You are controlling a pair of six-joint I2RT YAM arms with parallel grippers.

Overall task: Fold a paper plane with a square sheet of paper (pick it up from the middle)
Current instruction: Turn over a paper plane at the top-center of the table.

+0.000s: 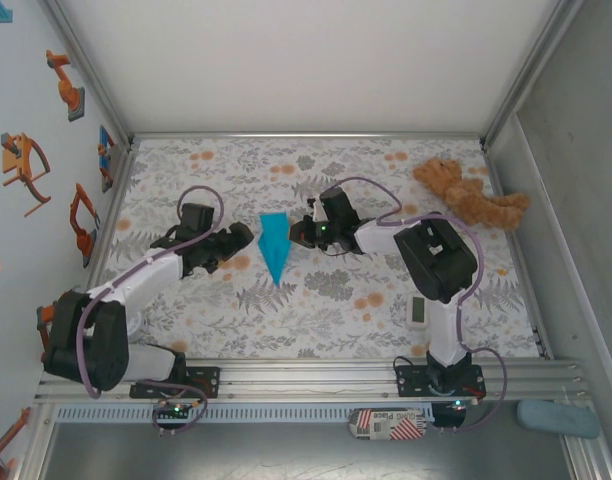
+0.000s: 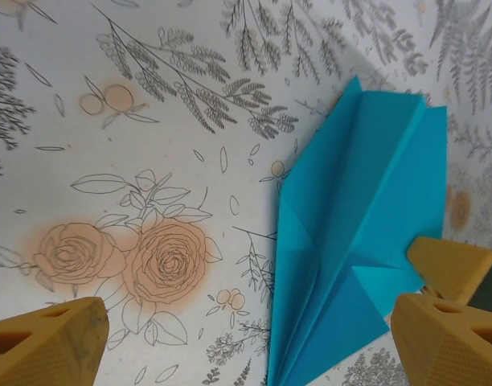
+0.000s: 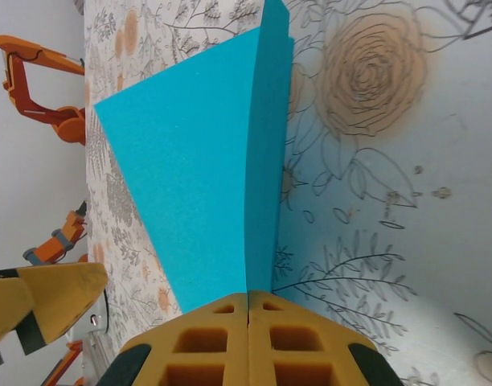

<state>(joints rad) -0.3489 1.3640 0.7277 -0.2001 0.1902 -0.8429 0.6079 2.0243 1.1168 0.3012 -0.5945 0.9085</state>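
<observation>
Yellow pads (image 3: 206, 338) of the right jaws are pressed tight together, pinching the folded edge of the blue plane (image 3: 198, 169). From above, the plane (image 1: 274, 245) lies in the middle of the desk (image 1: 236, 320), tip pointing to 6 o'clock, with the right jaws at its 3 o'clock. At its 9 o'clock the left jaws gape wide, holding nothing. A teddy (image 1: 471, 195) lies toward 2 o'clock and a white timer (image 1: 418, 312) toward 5.
</observation>
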